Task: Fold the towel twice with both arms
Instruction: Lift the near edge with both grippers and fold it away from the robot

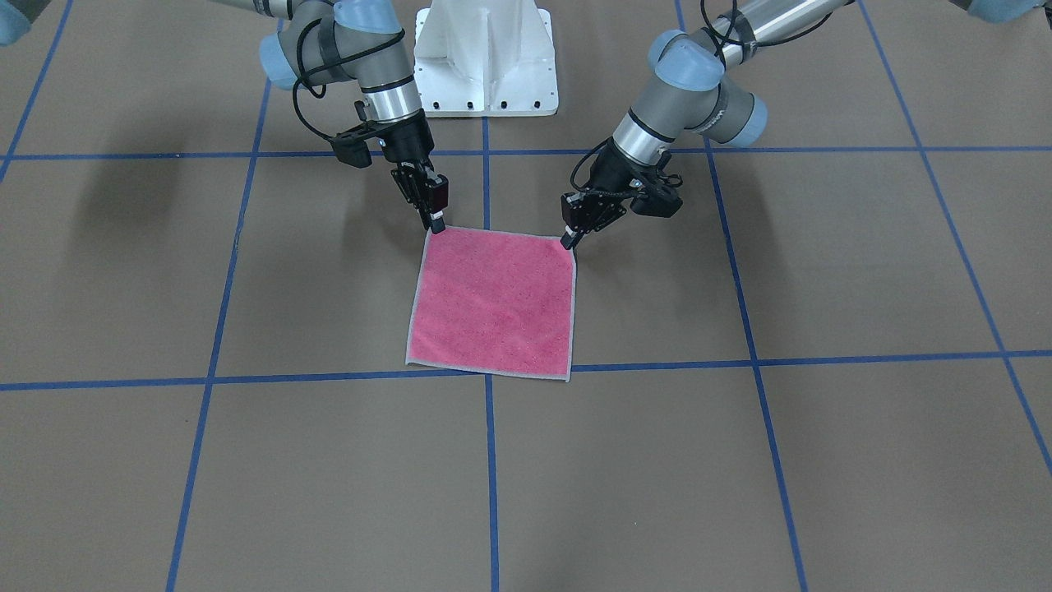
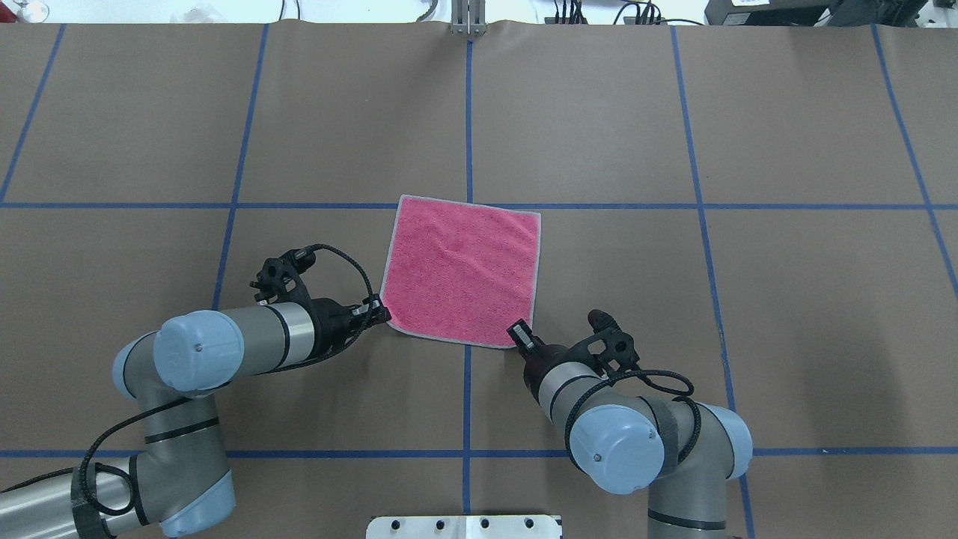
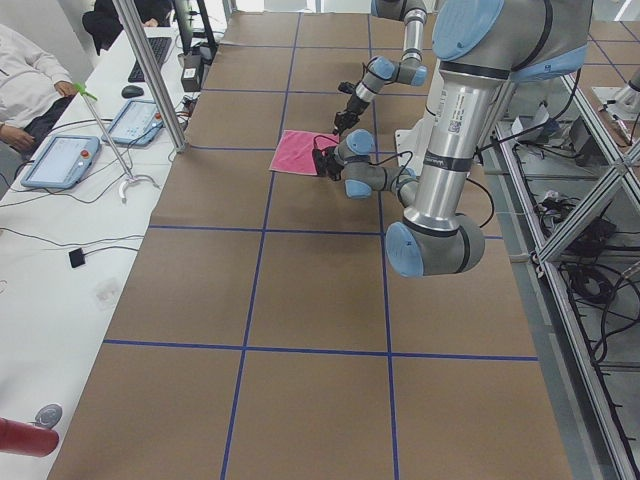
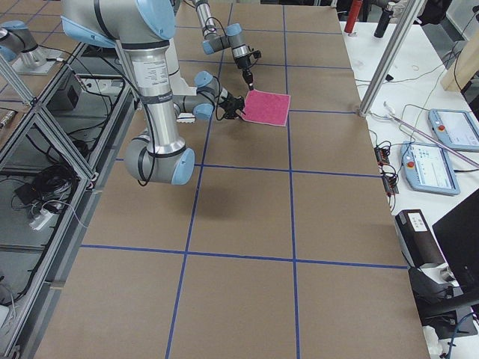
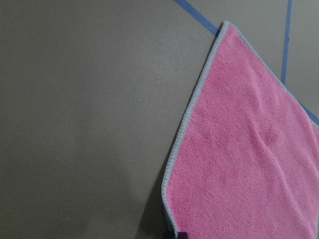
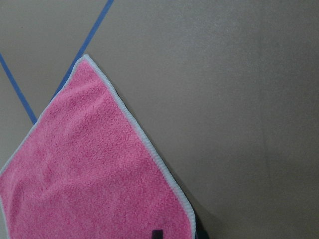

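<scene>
The towel (image 1: 493, 304) lies flat on the brown table, pink face up, light grey edging all round; it also shows in the overhead view (image 2: 464, 269) and both wrist views (image 5: 249, 164) (image 6: 94, 174). My left gripper (image 1: 569, 240) (image 2: 382, 314) is down at the towel's near corner on my left, its fingers together on that corner. My right gripper (image 1: 436, 224) (image 2: 516, 329) is down at the near corner on my right, fingers still closing on it. Both corners are at table level. Only the fingertips (image 5: 175, 234) (image 6: 157, 233) show in the wrist views.
The white pedestal base (image 1: 485, 57) stands behind the arms. Blue tape lines (image 2: 468, 112) grid the table. A side table with tablets (image 3: 60, 160) and a seated person (image 3: 20, 90) is beyond the far edge, with a metal pole (image 3: 150, 70).
</scene>
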